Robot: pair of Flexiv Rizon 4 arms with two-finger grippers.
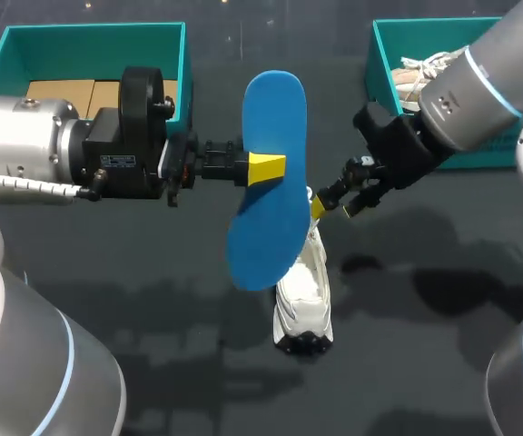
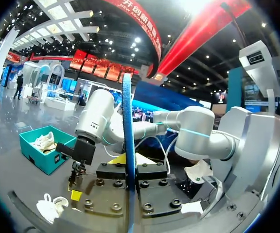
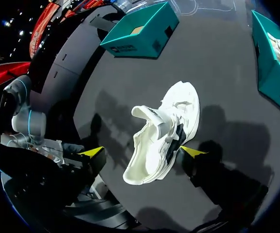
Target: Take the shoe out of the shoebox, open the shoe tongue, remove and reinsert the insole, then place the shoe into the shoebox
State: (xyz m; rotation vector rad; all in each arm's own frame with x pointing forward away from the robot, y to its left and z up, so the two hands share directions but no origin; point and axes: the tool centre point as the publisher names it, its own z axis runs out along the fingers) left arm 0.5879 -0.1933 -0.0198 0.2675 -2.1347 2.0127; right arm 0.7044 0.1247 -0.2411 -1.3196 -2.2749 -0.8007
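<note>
A dark table (image 1: pixel 425 363) carries everything. My left arm (image 1: pixel 25 145) comes in level above it from the left side, and my right arm (image 1: pixel 479 91) slants down from the far right corner.

Two teal shoeboxes stand well apart at the far edge. The left shoebox (image 1: pixel 89 32) holds brown cardboard pieces (image 1: pixel 71 91). The right shoebox (image 1: pixel 377 64) holds a second white shoe (image 1: pixel 416 73) and is partly covered by the right arm.

The blue insole (image 1: pixel 266 118) is up in the air over the middle of the table. It stands roughly on end with its broad face towards the head camera. From the left wrist it shows edge-on (image 2: pixel 127 121), as a thin blue line.

The left gripper (image 1: pixel 266 168) is closed flat on the insole at about mid-length, one yellow tip on each face (image 2: pixel 128 159).

The white shoe (image 1: pixel 304 291) is out of the boxes. It sits below and just behind the insole, its heel towards the near edge. The right wrist view looks into its opening (image 3: pixel 164 131), with the tongue pulled up and back.

The right gripper (image 1: pixel 319 207) is over the shoe with its fingers spread wide (image 3: pixel 142 152). The shoe lies between them. One yellow tip is just beside the shoe's side; the other stands clear of it, so the shoe is not clamped.
</note>
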